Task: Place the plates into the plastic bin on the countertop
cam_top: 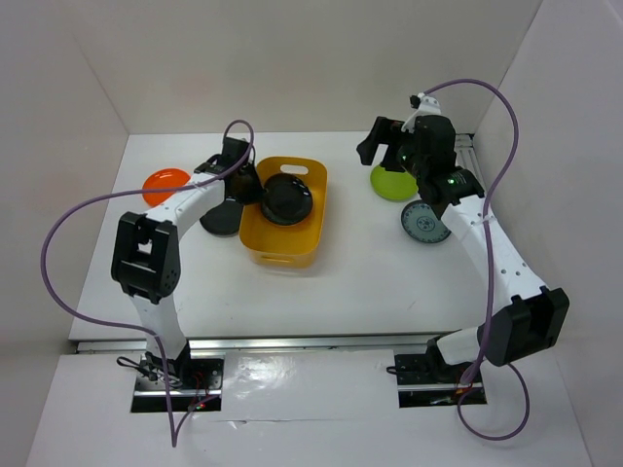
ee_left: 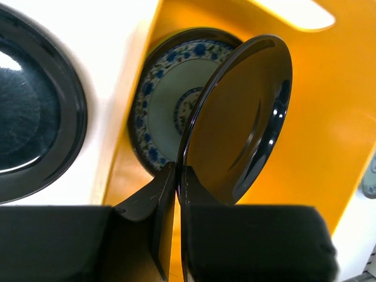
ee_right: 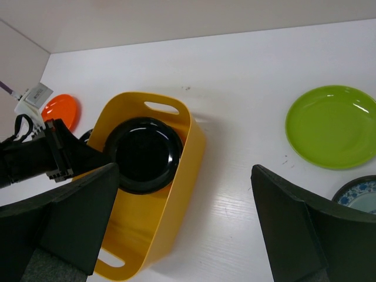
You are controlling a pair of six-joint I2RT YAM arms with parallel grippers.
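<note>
I note the left fingers (ee_left: 154, 205) clamped on the black plate (ee_left: 241, 123), rim-held and tilted over the bin (ee_left: 329, 135), evidently for release. The right fingers (ee_right: 305, 229) stand apart, empty.

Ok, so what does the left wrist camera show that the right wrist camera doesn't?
Only the left wrist: the left gripper pinching the black plate by its rim, and a blue-patterned plate lying in the bin behind it. Only the right wrist: the green plate and the orange plate out on the table. Both: the bin and the black plate held over it.
</note>
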